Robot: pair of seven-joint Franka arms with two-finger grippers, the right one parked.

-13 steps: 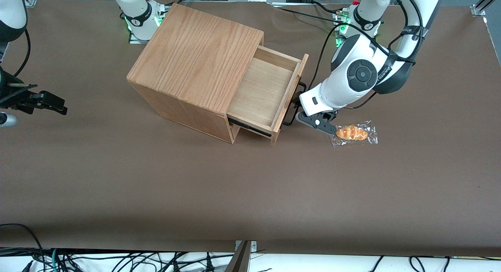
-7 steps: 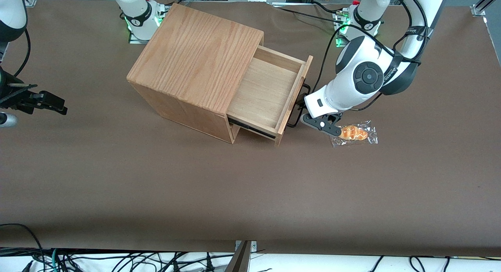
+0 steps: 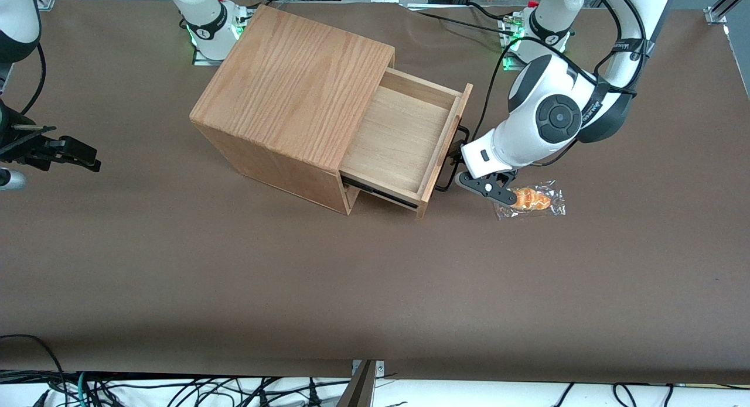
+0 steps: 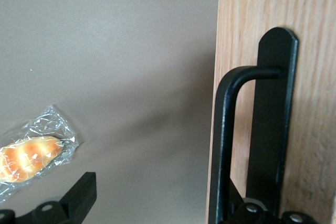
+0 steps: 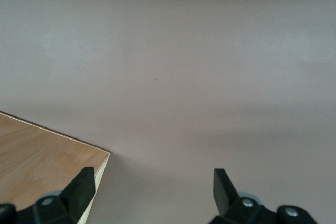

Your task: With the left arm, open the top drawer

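While the shallow light-wood top drawer (image 3: 404, 140) with its pale plywood floor stands pulled out of the oak-grain cube cabinet (image 3: 293, 79) by, I judge, about half of its depth, the black two-finger gripper (image 3: 469, 175) of the white jointed left arm (image 3: 539, 126) is directly at the drawer front. On the clock face of the front view, the drawer lies at about nine o'clock from the gripper. The long thin black wire bar handle (image 4: 223, 145) has its long axis running from about one o'clock to seven o'clock, along the drawer front. In the left wrist view the jaws are spread wide apart and do not clamp anything. The handle bar passes between them, close against one finger, so the handle seems hooked rather than pinched. The pull which remains must go, I think, toward about four o'clock in the front view, straight across the handle axis, so that the drawer does not jam. The drawer is empty and its floor is bare. A dark gap shows under it, above the cabinet's lower part. A small orange bread roll in clear plastic wrap (image 3: 530, 199) lies on the brown worktop (image 3: 234, 278), at about four o'clock from the gripper and very near to the outer finger; a longer pull may push it.
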